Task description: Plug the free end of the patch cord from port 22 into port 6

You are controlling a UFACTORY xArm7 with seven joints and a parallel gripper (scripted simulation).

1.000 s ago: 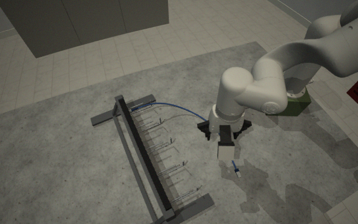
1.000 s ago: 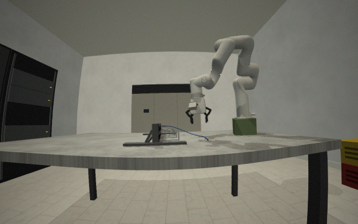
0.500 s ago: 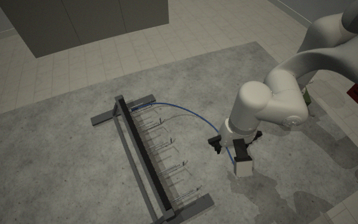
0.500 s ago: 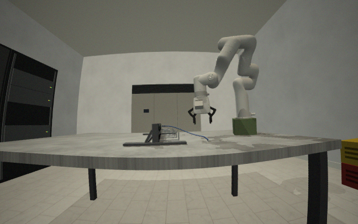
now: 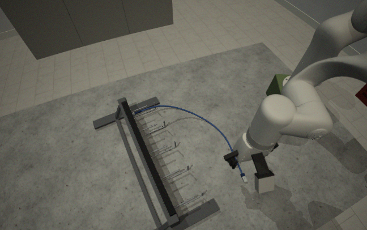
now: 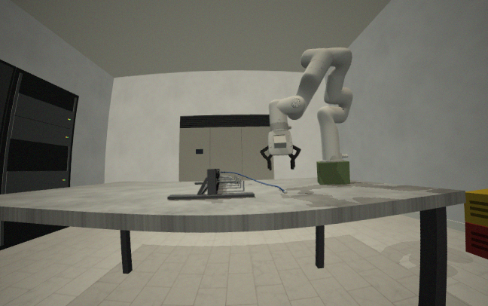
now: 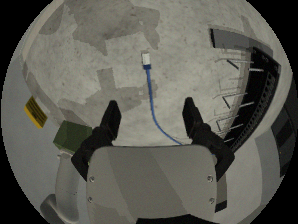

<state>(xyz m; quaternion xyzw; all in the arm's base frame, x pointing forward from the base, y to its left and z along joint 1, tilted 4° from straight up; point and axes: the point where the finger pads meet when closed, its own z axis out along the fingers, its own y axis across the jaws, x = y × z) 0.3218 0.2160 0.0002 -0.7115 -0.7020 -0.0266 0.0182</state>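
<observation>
The dark rack (image 5: 147, 158) stands on the grey table with its row of ports facing toward the arm; it also shows in the side view (image 6: 212, 185) and at the right of the wrist view (image 7: 249, 90). The blue patch cord (image 5: 198, 117) runs from the rack's far end in an arc, and its free plug (image 5: 244, 178) lies on the table. The plug also shows in the side view (image 6: 285, 191) and the wrist view (image 7: 145, 62). My gripper (image 5: 246, 164) (image 6: 280, 160) is open and empty. It hangs well above the table, with the cord's end part below and between its fingers.
The arm's green base block (image 6: 333, 172) stands at the table's back right. A grey cabinet (image 5: 85, 22) is beyond the table, a dark server rack (image 6: 34, 139) at the left wall, and yellow and red crates (image 6: 477, 222) are off the table's right end.
</observation>
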